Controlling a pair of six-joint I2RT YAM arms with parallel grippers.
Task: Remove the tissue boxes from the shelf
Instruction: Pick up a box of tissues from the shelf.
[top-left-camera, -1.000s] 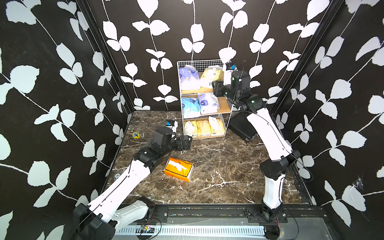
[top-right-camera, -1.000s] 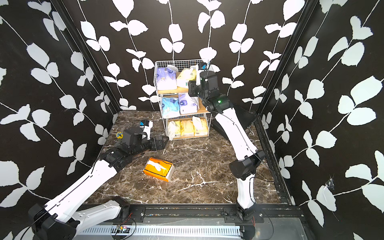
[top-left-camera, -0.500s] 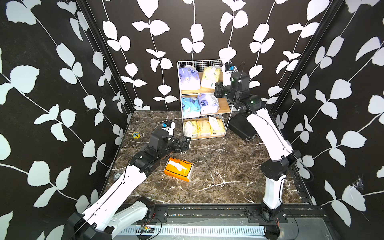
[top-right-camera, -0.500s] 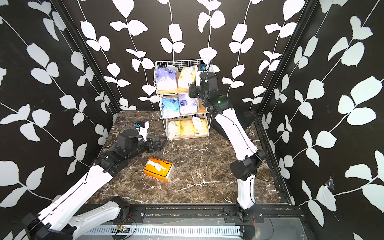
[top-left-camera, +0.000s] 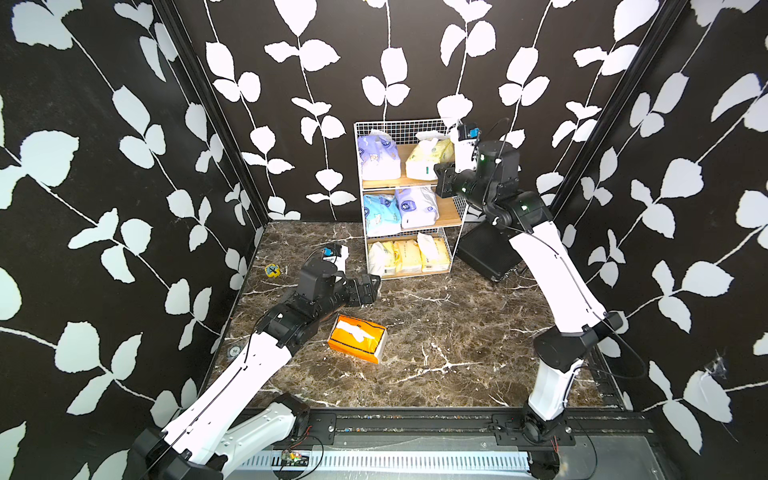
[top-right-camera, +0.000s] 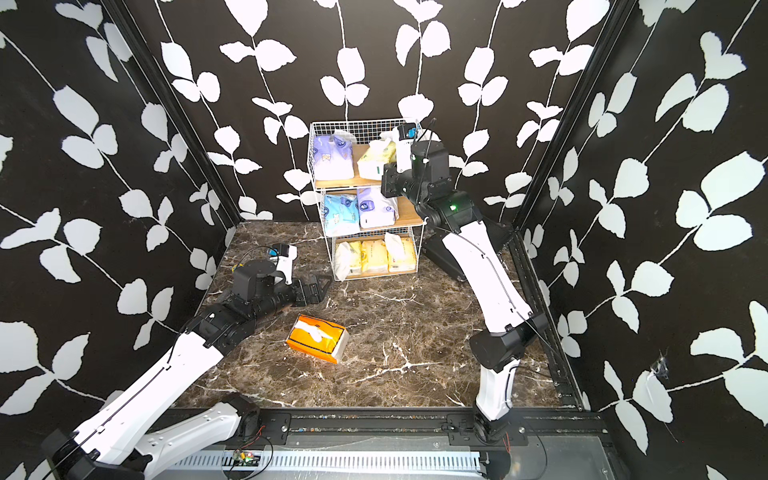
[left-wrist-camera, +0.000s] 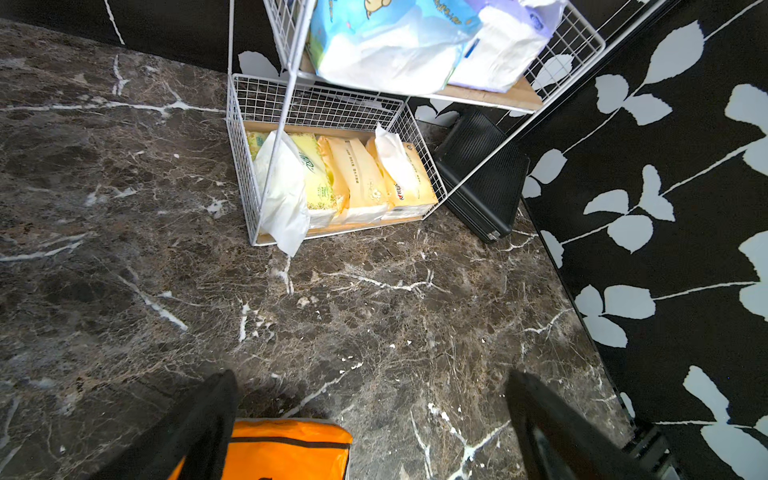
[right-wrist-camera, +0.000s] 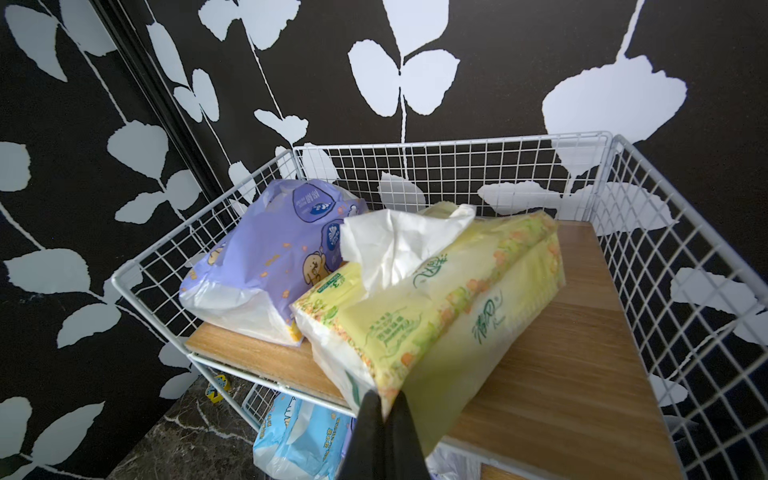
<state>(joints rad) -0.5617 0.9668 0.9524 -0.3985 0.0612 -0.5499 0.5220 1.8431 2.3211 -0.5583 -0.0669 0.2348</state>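
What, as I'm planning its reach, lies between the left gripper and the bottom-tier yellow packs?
Bare marble tabletop between left gripper and yellow packs, per the left wrist view.

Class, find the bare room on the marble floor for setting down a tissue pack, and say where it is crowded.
Bare: marble floor between orange box, shelf front and right arm. Crowded: beside the left gripper; the shelf's bottom tier is packed.

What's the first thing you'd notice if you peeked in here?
The bright orange black-trimmed tissue box lies alone on the dark marble tabletop. Behind it stands the white wire three-tier shelf, where the right gripper pinches a corner of the pale yellow plastic tissue pack on the top tier.
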